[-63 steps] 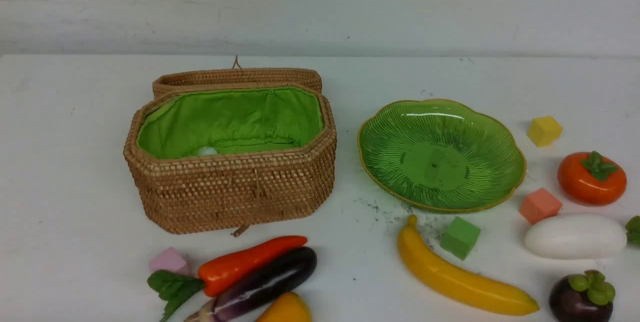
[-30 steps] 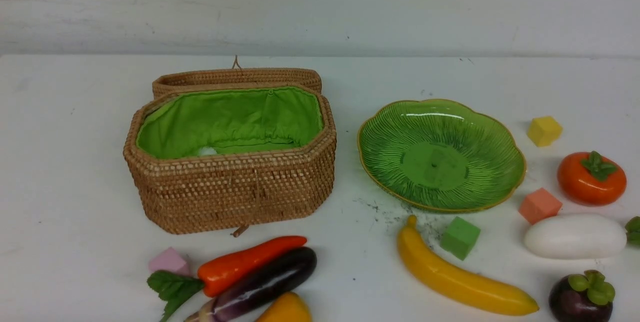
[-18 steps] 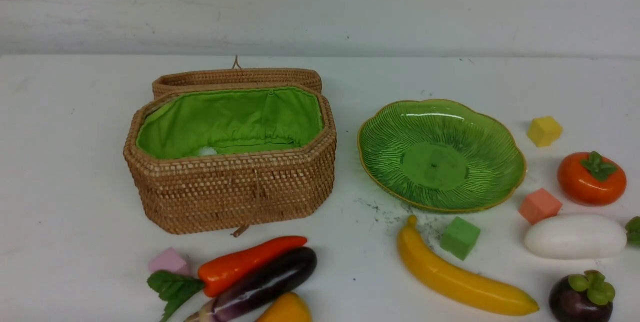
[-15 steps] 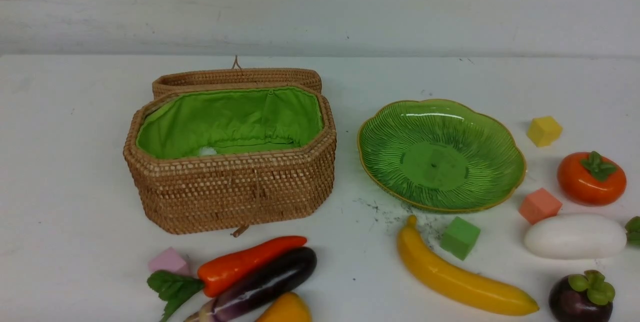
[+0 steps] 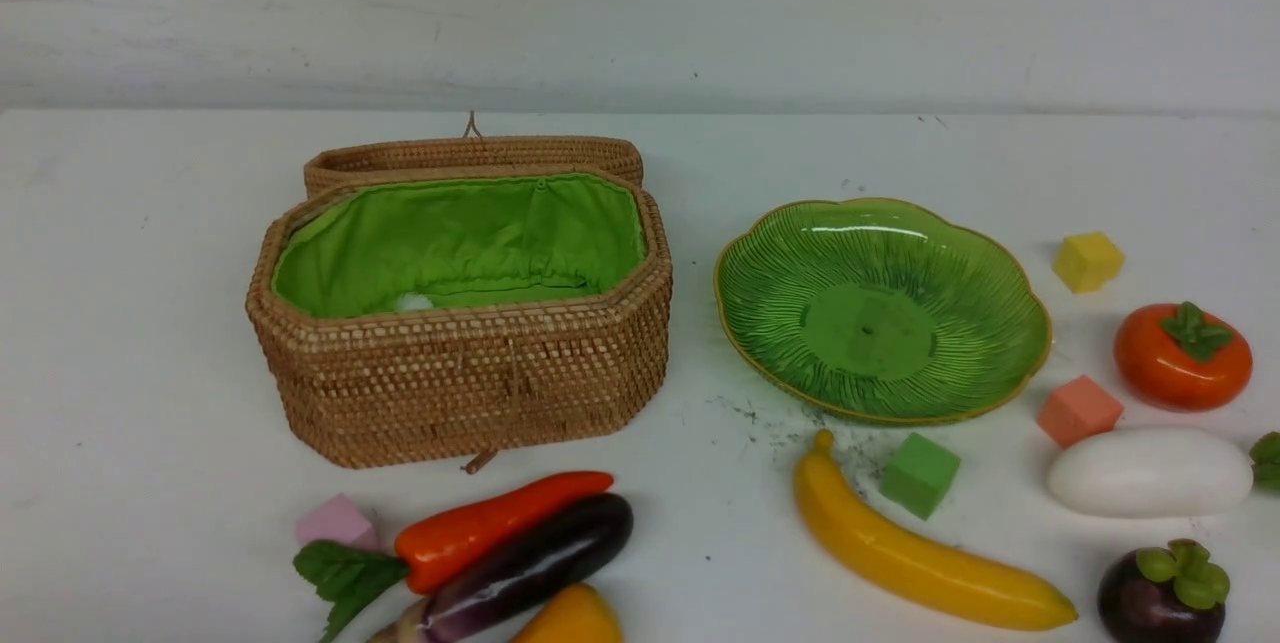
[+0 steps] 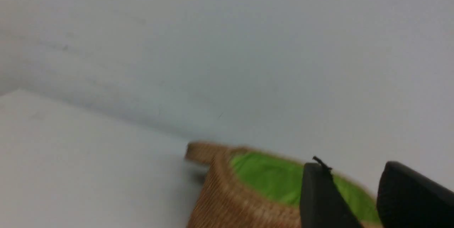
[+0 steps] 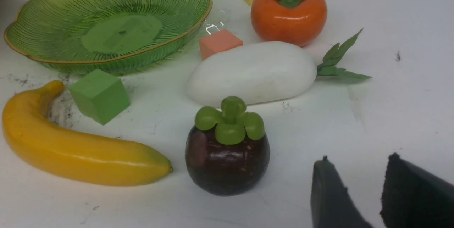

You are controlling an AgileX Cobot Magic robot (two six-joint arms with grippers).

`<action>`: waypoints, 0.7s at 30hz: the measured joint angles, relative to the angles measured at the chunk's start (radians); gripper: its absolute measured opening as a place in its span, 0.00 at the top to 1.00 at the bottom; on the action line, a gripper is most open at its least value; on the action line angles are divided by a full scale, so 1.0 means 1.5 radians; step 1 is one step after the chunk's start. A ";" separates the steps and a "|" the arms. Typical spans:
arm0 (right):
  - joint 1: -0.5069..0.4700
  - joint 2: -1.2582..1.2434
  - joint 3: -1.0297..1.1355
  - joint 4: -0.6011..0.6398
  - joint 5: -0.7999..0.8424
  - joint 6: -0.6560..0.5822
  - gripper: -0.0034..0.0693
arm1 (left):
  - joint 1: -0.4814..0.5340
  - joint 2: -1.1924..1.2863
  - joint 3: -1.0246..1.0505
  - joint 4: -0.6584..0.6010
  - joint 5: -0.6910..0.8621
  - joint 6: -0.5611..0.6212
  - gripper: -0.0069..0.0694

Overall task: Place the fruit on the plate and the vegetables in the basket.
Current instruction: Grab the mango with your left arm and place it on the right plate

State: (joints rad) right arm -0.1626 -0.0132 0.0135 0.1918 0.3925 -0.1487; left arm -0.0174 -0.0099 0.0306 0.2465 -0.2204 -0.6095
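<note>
wicker basket sits open, just a small whitish blob inside; banana lies beside the green plate; left claw and right claw spread

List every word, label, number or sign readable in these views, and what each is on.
None: no readable text on the basket, plate, fruit, vegetables, cubes or table.
The dark specks beside the plate are smudges, not writing.
The left wrist view is blurred.

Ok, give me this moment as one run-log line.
plate: empty | basket: lid open | left tool: open, empty | right tool: open, empty, near mangosteen
</note>
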 joint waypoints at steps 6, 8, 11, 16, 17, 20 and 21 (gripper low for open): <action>0.000 0.000 0.000 0.000 0.000 0.000 0.62 | 0.000 0.000 -0.031 -0.003 -0.070 -0.091 0.60; 0.000 0.000 0.000 0.000 0.000 0.000 0.62 | 0.000 0.000 -0.056 -0.004 -0.058 -0.102 0.60; 0.000 0.000 0.000 0.000 0.000 0.000 0.62 | 0.000 0.047 -0.192 -0.006 0.008 -0.117 0.60; 0.000 0.000 0.000 0.000 0.000 0.000 0.62 | 0.000 0.166 -0.378 -0.008 0.211 -0.132 0.60; 0.000 0.000 0.000 0.000 0.000 0.000 0.62 | 0.000 0.218 -0.442 -0.009 0.311 -0.134 0.60; 0.000 0.000 0.000 0.000 0.000 0.000 0.62 | 0.000 0.293 -0.502 0.014 0.470 -0.120 0.60; 0.000 0.000 0.000 0.000 0.000 0.000 0.62 | 0.000 0.312 -0.512 0.025 0.513 -0.113 0.60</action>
State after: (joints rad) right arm -0.1626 -0.0132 0.0135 0.1918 0.3925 -0.1487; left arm -0.0174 0.4577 -0.7372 0.2841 0.5489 -0.7789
